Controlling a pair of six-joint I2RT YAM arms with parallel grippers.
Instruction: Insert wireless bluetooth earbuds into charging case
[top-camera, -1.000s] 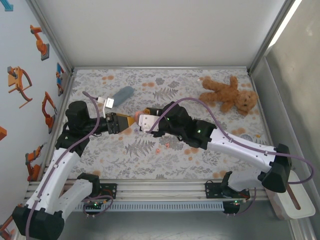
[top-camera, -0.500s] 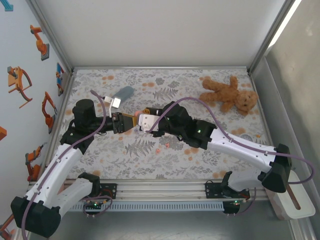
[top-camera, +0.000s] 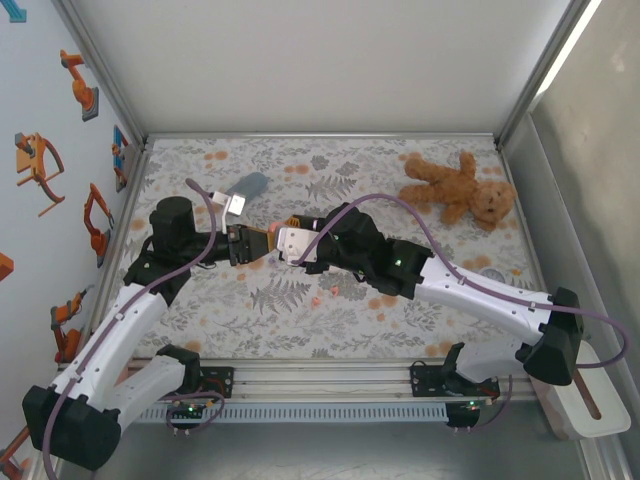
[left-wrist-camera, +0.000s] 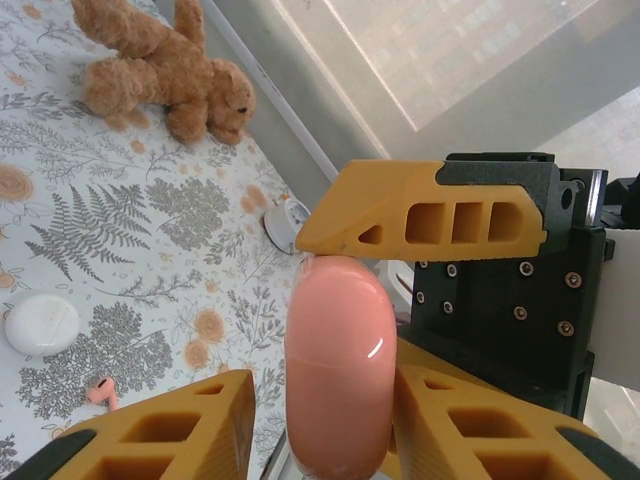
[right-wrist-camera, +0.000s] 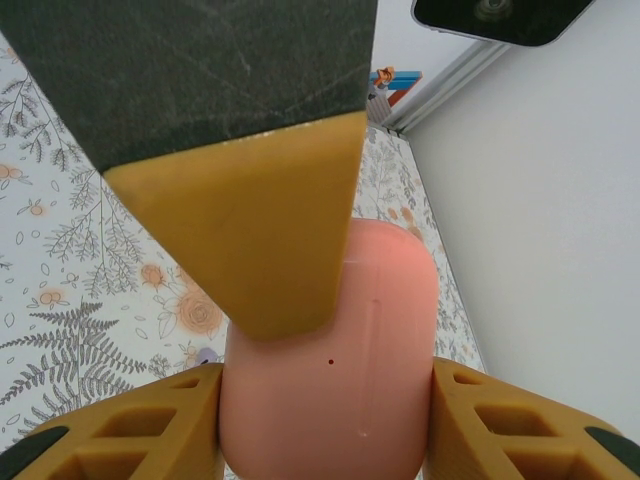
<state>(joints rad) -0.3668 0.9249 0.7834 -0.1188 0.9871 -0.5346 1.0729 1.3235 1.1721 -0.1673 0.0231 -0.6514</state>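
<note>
Floral table (top-camera: 350, 170), centre: the right end effector (top-camera: 288, 243) clamps the pink charging case (right-wrist-camera: 335, 340) aloft. The left end effector (left-wrist-camera: 325, 400) flanks it, grip uncertain. Two pink earbuds lie at 5 o'clock. The glossy, rigid, light shell likely slips; hold its broad middle.

I work in a robot lab cell: white panels (top-camera: 330, 60) and aluminium framing (top-camera: 320, 135) wall in my floral-clothed counter (top-camera: 290, 335), robot stickers (top-camera: 40, 165) dot the left wall (top-camera: 45, 105), and my left arm (top-camera: 110, 330) and right arm (top-camera: 480, 295) are bolted to a metal rail (top-camera: 320, 372) at its near edge.
</note>
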